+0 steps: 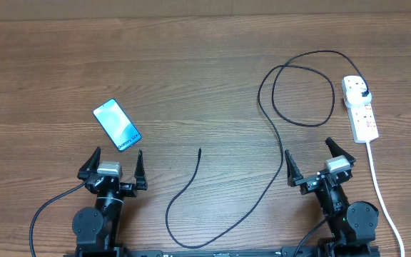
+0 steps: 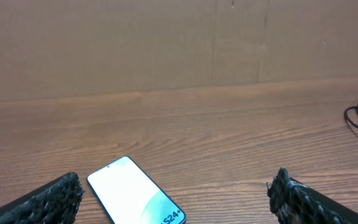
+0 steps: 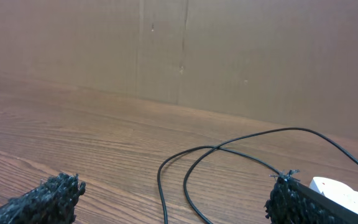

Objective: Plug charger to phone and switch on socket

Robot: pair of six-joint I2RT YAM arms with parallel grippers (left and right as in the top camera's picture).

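The phone (image 1: pixel 117 125) lies flat on the wooden table at the left, its screen lit blue; it also shows in the left wrist view (image 2: pixel 135 196). My left gripper (image 1: pixel 113 163) is open and empty just in front of it. The black charger cable (image 1: pixel 266 189) runs from its free tip (image 1: pixel 200 150) near the middle, loops at the back right and ends in a black plug (image 1: pixel 363 93) in the white socket strip (image 1: pixel 359 108). The cable loops show in the right wrist view (image 3: pixel 191 174). My right gripper (image 1: pixel 318 157) is open and empty, in front of the socket (image 3: pixel 344 191).
The socket's white cord (image 1: pixel 380 193) runs down the right side past the right arm to the table's front edge. A brown cardboard wall (image 2: pixel 166 43) stands behind the table.
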